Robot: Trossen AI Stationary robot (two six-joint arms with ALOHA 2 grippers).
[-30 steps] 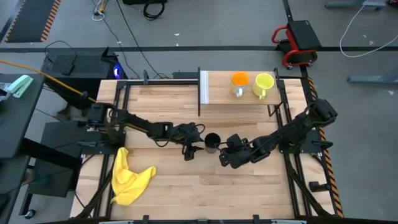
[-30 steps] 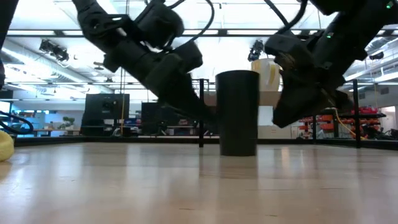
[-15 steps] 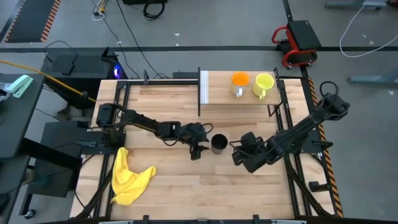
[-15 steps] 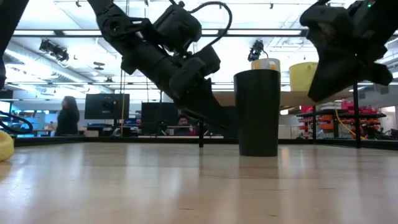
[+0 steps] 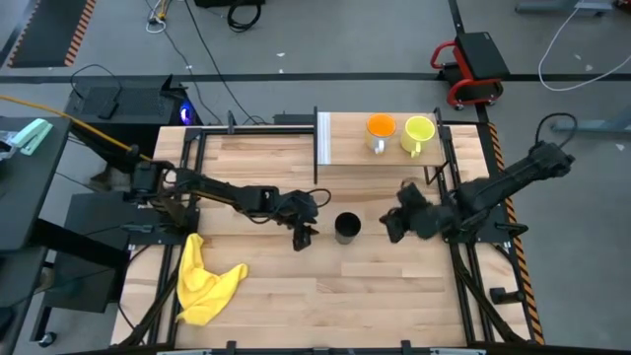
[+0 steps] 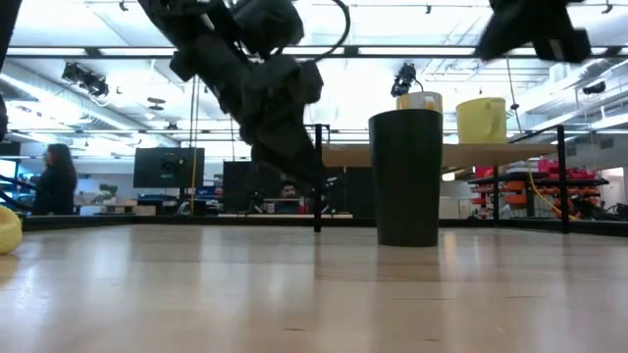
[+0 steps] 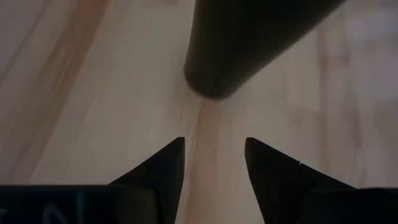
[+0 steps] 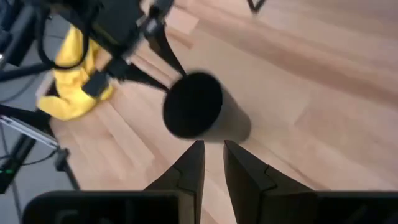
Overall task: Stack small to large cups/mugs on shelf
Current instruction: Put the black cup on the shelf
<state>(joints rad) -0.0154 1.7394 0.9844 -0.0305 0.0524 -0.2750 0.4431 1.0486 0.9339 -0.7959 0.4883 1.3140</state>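
Three cups, one not yet on the shelf

One black tumbler (image 5: 346, 229) stands upright on the tabletop (image 5: 296, 296), near its middle, with nothing holding it; the other two cups are up on the shelf (image 5: 394, 153) at the far edge, the orange mug (image 5: 380, 128) just beside the yellow-green mug (image 5: 418, 132), both standing up.

The left end effector (image 5: 303, 237) sits low beside the tumbler; its wrist view shows its two fingers (image 7: 163, 168) apart with the tumbler's foot (image 7: 214, 81) just past them, not touching; the right end effector (image 5: 392, 225) hangs higher on the tumbler's other side, its fingers (image 8: 189, 168) close together with only a thin gap, holding nothing.

The step in hand looks like raising the right arm toward the mugs on the shelf; to pick up the tumbler well, the left end effector should slide forward so the tumbler sits right between its fingers, then squeeze on the middle of the side, not the foot, or the tumbler may tip; lift it straight up; keep the right arm out of the way.

A yellow cloth (image 5: 207, 281) lies well apart on the left side.
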